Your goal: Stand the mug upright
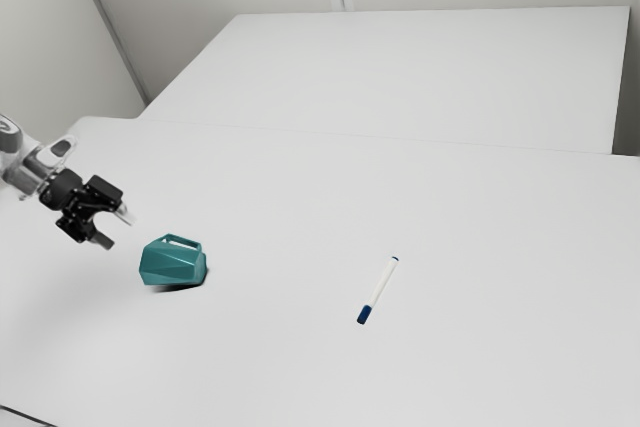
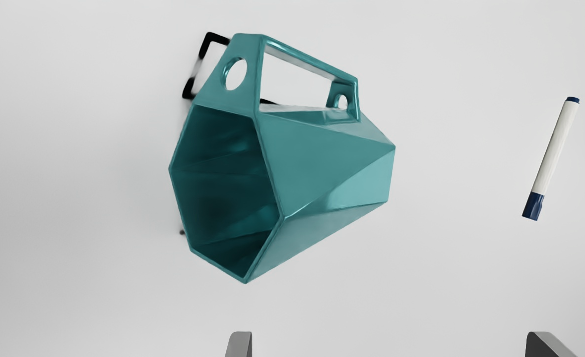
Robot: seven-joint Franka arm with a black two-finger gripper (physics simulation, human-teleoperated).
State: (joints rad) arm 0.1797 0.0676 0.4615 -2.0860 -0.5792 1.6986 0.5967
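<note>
Mug, teal, faceted: one, lying on its side on the worktop, left of the exterior frame, just below its centre line. Mouth toward the frame's left, base end toward the marker; handle on the upper side. Not upright.

Hand, black, two-fingered: one, set wide, empty, at the left of the exterior frame, up and left of the mug and apart from it.

Marker, white with blue cap: one, lying well apart, right of centre.

Step in hand, as judged: taking hold for the turn. Recommended handling: line the fingers up across the body or a mouth wall before closing, clear of the handle. Slanting facets may slip or roll the mug; close evenly and lift a little before turning. Turn mouth up, base down, with room for the wrist. Seat the base flat; release only once it bears the weight.
</note>
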